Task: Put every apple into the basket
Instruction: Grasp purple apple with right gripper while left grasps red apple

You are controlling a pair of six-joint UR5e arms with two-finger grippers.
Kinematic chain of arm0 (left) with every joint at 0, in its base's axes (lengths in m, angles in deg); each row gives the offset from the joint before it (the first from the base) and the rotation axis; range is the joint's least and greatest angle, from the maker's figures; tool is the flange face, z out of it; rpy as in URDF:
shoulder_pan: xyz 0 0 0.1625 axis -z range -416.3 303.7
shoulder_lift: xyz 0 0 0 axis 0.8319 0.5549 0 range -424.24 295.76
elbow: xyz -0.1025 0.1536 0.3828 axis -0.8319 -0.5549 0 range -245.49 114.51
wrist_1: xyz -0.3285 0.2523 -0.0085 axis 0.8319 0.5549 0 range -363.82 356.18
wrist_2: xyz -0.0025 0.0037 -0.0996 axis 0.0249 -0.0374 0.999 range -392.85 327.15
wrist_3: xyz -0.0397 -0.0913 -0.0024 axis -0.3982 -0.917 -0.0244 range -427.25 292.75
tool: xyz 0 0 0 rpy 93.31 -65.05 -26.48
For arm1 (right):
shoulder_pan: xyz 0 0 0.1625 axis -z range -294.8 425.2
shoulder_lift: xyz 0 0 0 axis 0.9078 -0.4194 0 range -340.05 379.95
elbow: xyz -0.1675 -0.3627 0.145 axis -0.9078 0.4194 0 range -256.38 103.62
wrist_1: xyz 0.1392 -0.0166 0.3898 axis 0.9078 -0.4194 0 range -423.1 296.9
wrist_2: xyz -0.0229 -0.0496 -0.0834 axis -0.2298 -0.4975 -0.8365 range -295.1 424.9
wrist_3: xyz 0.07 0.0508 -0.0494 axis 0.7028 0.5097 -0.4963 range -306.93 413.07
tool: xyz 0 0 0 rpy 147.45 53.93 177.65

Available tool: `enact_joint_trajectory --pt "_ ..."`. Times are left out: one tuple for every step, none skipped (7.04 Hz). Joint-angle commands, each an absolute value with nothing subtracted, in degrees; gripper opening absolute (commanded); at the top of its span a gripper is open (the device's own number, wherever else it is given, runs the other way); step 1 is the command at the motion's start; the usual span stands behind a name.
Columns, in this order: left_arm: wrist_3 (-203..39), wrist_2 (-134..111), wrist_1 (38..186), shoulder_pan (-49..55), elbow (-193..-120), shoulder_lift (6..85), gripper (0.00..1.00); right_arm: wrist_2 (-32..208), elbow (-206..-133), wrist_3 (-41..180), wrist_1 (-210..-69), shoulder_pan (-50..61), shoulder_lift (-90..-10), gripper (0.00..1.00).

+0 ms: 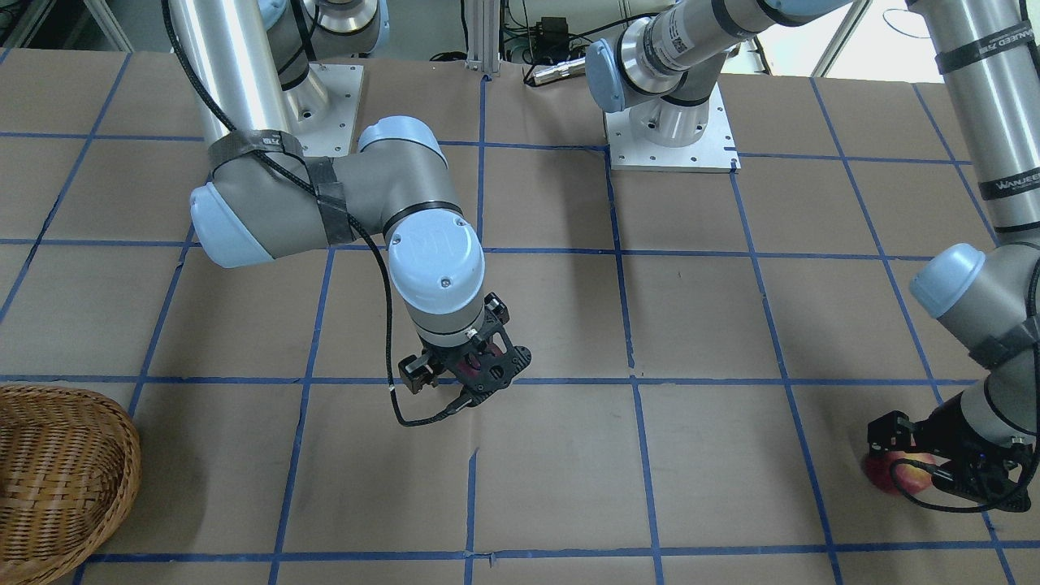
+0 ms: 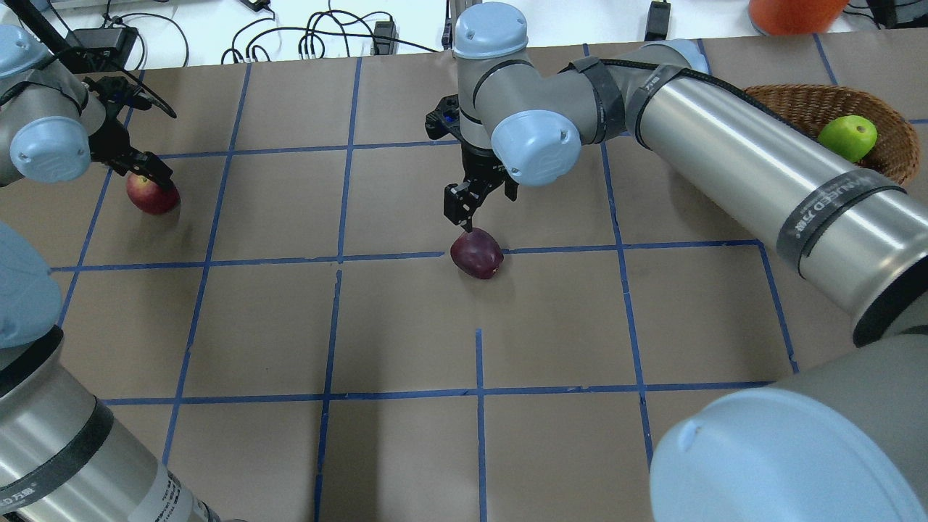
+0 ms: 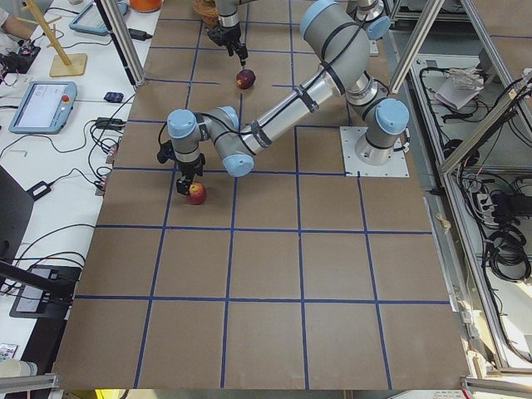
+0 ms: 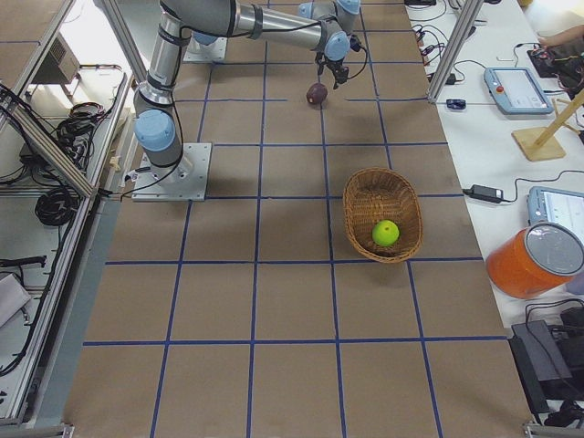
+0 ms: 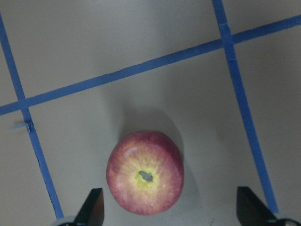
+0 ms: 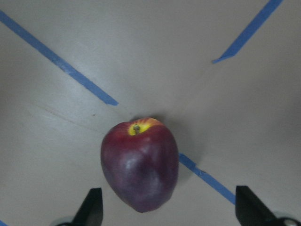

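The lime-green apple (image 2: 847,138) lies in the wicker basket (image 2: 783,101) at the far right; both also show in the exterior right view, apple (image 4: 385,233) and basket (image 4: 365,196). The maroon apple (image 2: 476,254) sits on the table mid-field. My right gripper (image 2: 464,210) hovers just above it, open, with fingers (image 6: 91,207) either side of the apple (image 6: 139,165). The red apple with a yellowish patch (image 2: 152,194) sits at the far left. My left gripper (image 2: 145,170) is open right over this apple (image 5: 145,172), not touching it.
An orange container (image 2: 794,11) stands beyond the basket. Cables lie along the far table edge (image 2: 312,40). The arms' base plates (image 1: 670,130) sit at the robot's side. The table is brown paper with blue tape lines.
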State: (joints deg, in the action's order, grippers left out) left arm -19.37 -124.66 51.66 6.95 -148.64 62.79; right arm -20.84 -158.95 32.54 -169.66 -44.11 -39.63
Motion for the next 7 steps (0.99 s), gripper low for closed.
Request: enact_joint_trajectory --pt "-18.8 -124.7 51.2 6.8 -148.5 64.8 1.00 -18.5 -159.9 32.7 -169.8 -45.3 -39.1 1.00" --pt "-18.8 -124.7 51.1 6.7 -148.5 65.7 1.00 -18.5 -159.9 32.7 -169.9 -45.4 -38.0 1.00" --pt "-19.5 -124.6 51.1 6.7 -148.5 66.1 0.72 -18.6 -160.0 32.4 -170.6 -45.4 -37.4 1.00" --pt "-20.9 -124.6 51.2 6.4 -148.5 65.8 0.44 -18.9 -160.1 32.4 -171.7 -45.4 -36.4 1.00" --pt "-23.1 -124.8 51.9 6.6 -148.6 64.7 0.31 -19.0 -160.1 32.6 -174.2 -45.4 -34.7 1.00" --pt "-27.0 -124.9 54.5 7.2 -149.4 63.0 0.31 -19.3 -160.9 32.5 -176.1 -45.4 -33.9 1.00" --pt "-33.6 -124.2 59.0 7.9 -151.3 59.7 0.31 -19.6 -162.0 32.5 -178.0 -45.3 -33.8 1.00"
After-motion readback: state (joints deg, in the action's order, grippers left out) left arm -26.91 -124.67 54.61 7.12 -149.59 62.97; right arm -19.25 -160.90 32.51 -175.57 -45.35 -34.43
